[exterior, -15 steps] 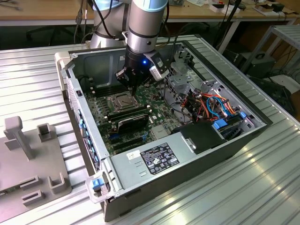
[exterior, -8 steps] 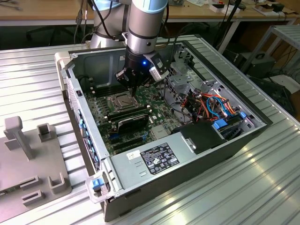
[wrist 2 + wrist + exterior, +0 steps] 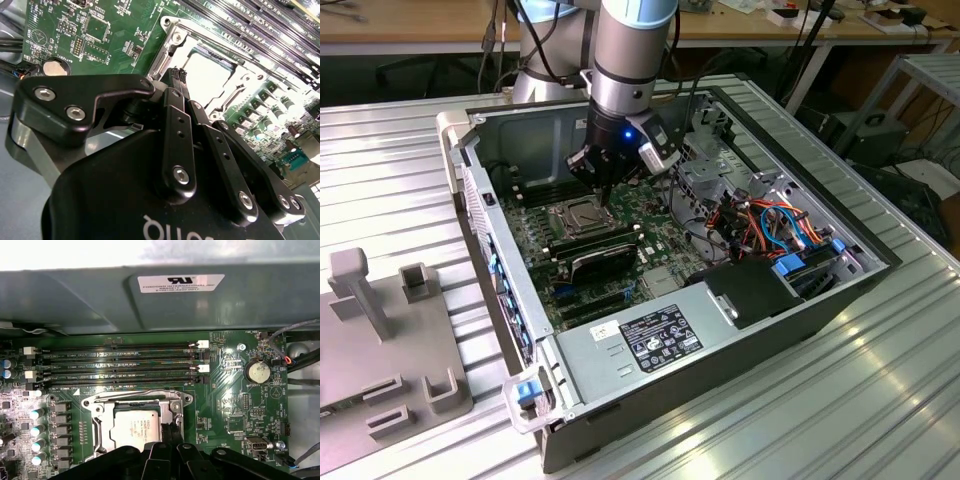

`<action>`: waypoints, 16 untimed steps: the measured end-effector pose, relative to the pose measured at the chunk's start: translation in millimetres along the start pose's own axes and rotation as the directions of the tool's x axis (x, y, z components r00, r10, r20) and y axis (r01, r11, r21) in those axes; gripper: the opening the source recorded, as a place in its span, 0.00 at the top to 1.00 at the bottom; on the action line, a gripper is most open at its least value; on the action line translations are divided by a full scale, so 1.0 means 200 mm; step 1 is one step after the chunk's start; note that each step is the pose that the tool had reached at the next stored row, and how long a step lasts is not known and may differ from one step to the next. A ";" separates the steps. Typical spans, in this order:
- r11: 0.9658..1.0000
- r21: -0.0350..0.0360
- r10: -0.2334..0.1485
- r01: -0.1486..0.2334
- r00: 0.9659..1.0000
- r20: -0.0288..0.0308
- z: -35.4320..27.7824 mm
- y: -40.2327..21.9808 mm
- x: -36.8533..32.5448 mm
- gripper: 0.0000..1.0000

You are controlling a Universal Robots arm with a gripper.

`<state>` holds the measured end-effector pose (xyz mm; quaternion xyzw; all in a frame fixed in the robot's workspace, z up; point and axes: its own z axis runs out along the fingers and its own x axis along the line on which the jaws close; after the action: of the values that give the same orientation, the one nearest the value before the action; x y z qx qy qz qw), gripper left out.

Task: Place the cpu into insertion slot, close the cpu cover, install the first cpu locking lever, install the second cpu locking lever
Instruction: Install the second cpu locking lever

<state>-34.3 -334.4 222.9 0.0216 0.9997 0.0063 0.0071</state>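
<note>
An open computer case (image 3: 760, 300) is seen lying on a ribbed metal table (image 3: 880, 400), with the green motherboard (image 3: 535, 235) on its floor. The arm is lowered into the case, and the gripper (image 3: 604, 190) is held directly over the socket area, toward the case's far wall.

The insertion slot (image 3: 136, 427) is found beside the long black memory slots (image 3: 120, 365). The cpu (image 3: 137, 429) is seen already seated in it, silver top up, framed by the cpu cover (image 3: 102, 425), which appears to lie down around the chip. In the second wrist view the cpu (image 3: 207, 75) shows bright, just beyond the fingertips (image 3: 177, 75).

The fingers are drawn together to a narrow point with nothing visibly held between them; the tips stand at the socket's edge, where a thin locking lever (image 3: 172, 412) seems to run.

The chip is judged light, rigid and fragile, best left untouched once seated. The cover and lever are judged thin, stiff, springy and slippery steel; the lever is best taken at its free end.
</note>
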 end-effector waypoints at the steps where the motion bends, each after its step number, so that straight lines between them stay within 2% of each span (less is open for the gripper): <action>1: 1.000 0.000 0.000 0.000 1.000 0.000 0.002 -0.003 -0.003 0.89; 7: 1.000 0.001 0.000 0.000 1.000 0.000 0.007 -0.029 -0.036 0.89; 13: 1.000 0.003 0.000 0.000 1.000 -0.001 0.007 -0.076 -0.041 0.89; 14: 1.000 0.006 0.001 -0.001 1.000 -0.001 0.007 -0.154 -0.048 0.89; 15: 1.000 0.007 0.001 -0.001 1.000 -0.001 0.010 -0.187 -0.034 0.89; 16: 1.000 0.007 0.001 -0.001 1.000 -0.003 0.021 -0.188 -0.007 0.89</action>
<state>-34.5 -371.9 218.2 0.0219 0.9997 0.0031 0.0056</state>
